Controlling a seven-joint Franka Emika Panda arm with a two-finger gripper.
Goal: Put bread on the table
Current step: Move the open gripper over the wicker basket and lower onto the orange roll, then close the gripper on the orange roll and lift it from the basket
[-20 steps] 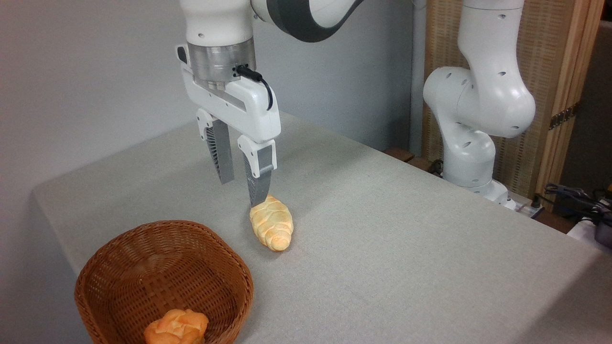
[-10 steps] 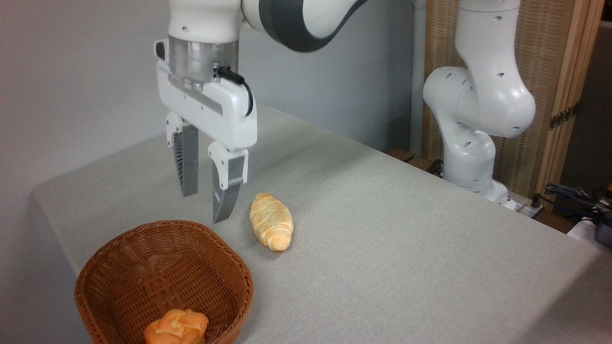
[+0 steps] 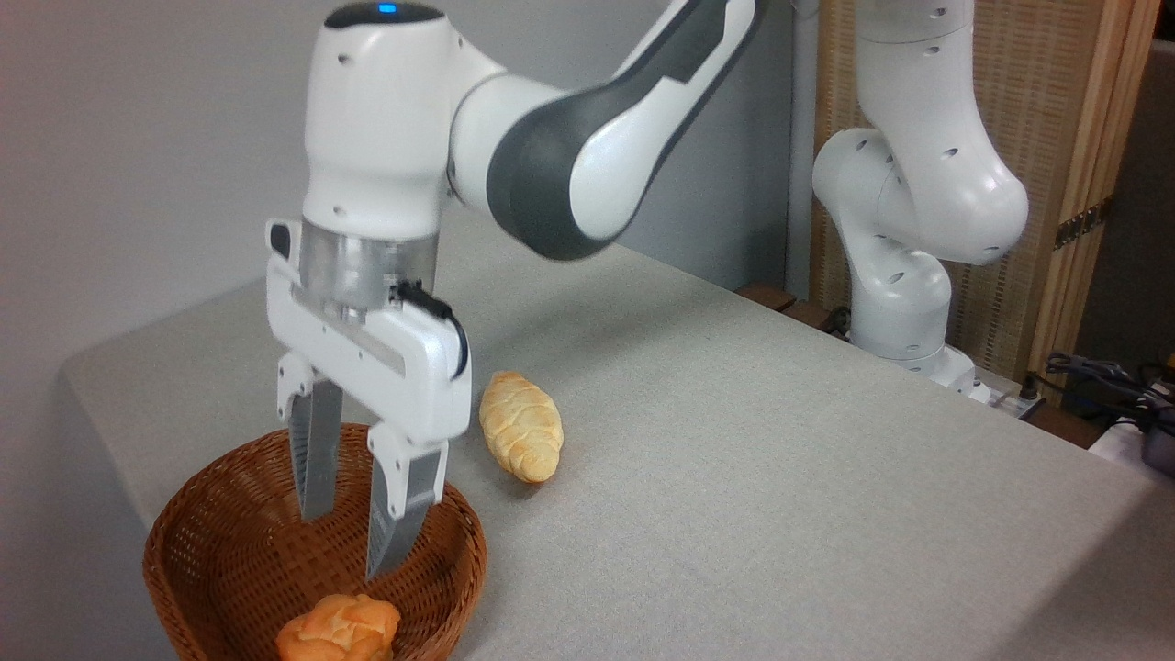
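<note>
A: What is seen nearest the camera?

B: The bread (image 3: 338, 629) is seen lying in the basket (image 3: 197, 560), at its near edge, untouched. Just above and behind it the gripper (image 3: 353, 537) is held inside the basket's rim, its fingers parted with nothing between them.

A: What has been changed?

B: A second ago the gripper was placed over the far tip of the croissant roll (image 3: 520, 438); half a second ago it was carried toward the basket; now it is lowered into it. The roll is left where it was, on the table (image 3: 780, 477), just beside the basket.

A: And what is meant by that for the task?

B: The reach for the bun is judged to be under way. A short descent toward the near rim is probably still needed before the fingers can be closed. The bread is not yet lifted, so nothing is yet delivered to the table.
</note>
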